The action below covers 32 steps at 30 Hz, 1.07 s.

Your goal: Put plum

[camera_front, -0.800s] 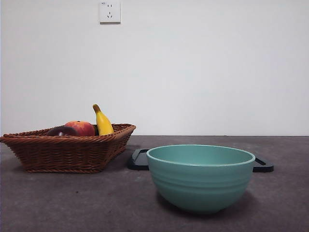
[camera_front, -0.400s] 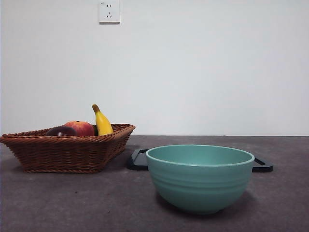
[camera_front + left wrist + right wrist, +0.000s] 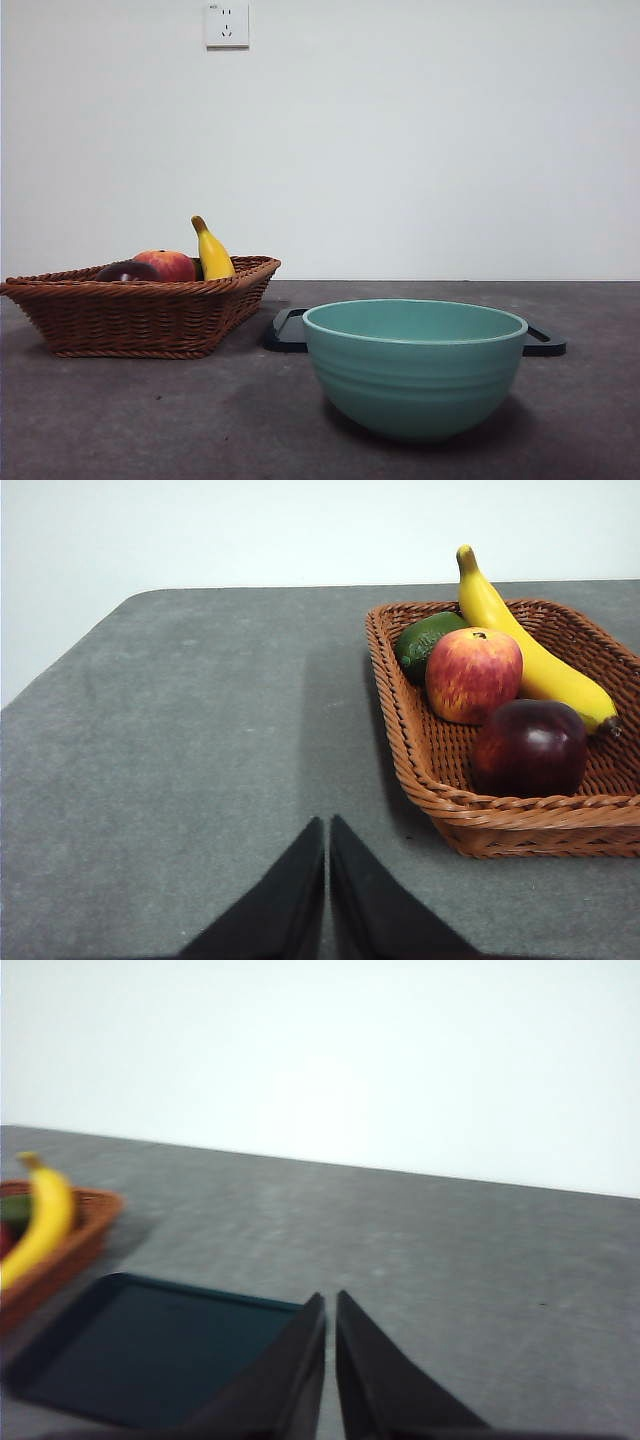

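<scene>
The plum (image 3: 529, 746), dark maroon and glossy, lies in the wicker basket (image 3: 400, 730) at its near corner, beside a red-orange fruit (image 3: 473, 673), a yellow banana (image 3: 520, 650) and a green fruit (image 3: 424, 642). In the front view only the plum's top (image 3: 126, 271) peeks over the basket rim (image 3: 140, 315). My left gripper (image 3: 327, 830) is shut and empty over bare table, apart from the basket's side. My right gripper (image 3: 331, 1305) is shut and empty, hovering by a dark tray (image 3: 150, 1350). Neither arm shows in the front view.
A teal bowl (image 3: 414, 365) stands near the front, right of the basket. Behind it lies the flat black tray (image 3: 287, 330) with handles. The banana (image 3: 212, 252) and red-orange fruit (image 3: 168, 265) rise above the basket rim. A wall socket (image 3: 227, 24) sits high on the white wall.
</scene>
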Each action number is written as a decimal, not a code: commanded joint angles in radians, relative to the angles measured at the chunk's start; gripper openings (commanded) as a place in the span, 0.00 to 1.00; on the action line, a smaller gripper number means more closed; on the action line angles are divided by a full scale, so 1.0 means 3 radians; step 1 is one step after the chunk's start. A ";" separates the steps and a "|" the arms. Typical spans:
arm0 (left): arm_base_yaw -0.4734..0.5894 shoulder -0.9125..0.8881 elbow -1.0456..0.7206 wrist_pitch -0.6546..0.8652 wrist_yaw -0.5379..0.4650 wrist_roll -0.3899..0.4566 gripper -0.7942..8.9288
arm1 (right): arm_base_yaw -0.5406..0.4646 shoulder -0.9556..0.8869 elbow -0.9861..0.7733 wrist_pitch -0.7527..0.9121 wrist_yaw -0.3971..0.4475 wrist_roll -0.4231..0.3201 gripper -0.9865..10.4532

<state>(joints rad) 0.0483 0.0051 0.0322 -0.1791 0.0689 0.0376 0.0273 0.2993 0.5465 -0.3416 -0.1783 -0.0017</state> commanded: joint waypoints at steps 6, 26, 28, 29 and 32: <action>0.0006 -0.0006 -0.0067 -0.0027 -0.0008 -0.0015 0.09 | -0.0287 -0.0528 -0.0969 0.0997 0.0174 -0.0058 0.10; 0.0006 -0.0006 -0.0067 -0.0027 -0.0006 -0.0015 0.09 | -0.0322 -0.0985 -0.1787 0.1148 0.0163 -0.0015 0.10; 0.0008 -0.0006 -0.0067 -0.0027 -0.0008 -0.0015 0.09 | -0.0322 -0.0985 -0.1787 0.1099 0.0163 -0.0017 0.10; 0.0006 -0.0006 -0.0067 -0.0027 -0.0006 -0.0015 0.09 | -0.0322 -0.0985 -0.1787 0.1069 0.0163 -0.0018 0.10; 0.0006 -0.0006 -0.0067 -0.0027 -0.0008 -0.0015 0.09 | -0.0322 -0.0985 -0.1787 0.0909 0.0164 -0.0017 0.10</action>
<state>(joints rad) 0.0483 0.0051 0.0322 -0.1791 0.0689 0.0372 -0.0685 0.0044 0.0158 -0.0605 -0.1303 -0.0109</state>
